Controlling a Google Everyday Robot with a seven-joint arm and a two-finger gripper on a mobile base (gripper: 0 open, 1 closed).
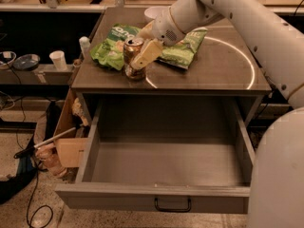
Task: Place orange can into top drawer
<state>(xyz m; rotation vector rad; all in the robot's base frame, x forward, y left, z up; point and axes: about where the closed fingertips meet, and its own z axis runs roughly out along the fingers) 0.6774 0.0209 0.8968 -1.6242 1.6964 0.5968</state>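
Observation:
The orange can stands upright on the cabinet top, near its front left edge, beside two green chip bags. My gripper reaches down from the upper right and is right at the can, with its tan tip across the can's right front side. The can's base still rests on the cabinet top. The top drawer is pulled wide open below, with a plain grey interior and a small black handle on its front panel. Nothing lies in it.
Two green chip bags lie behind and beside the can. A white cup and a small bottle stand on a low shelf to the left. Cardboard and cables lie on the floor at the left.

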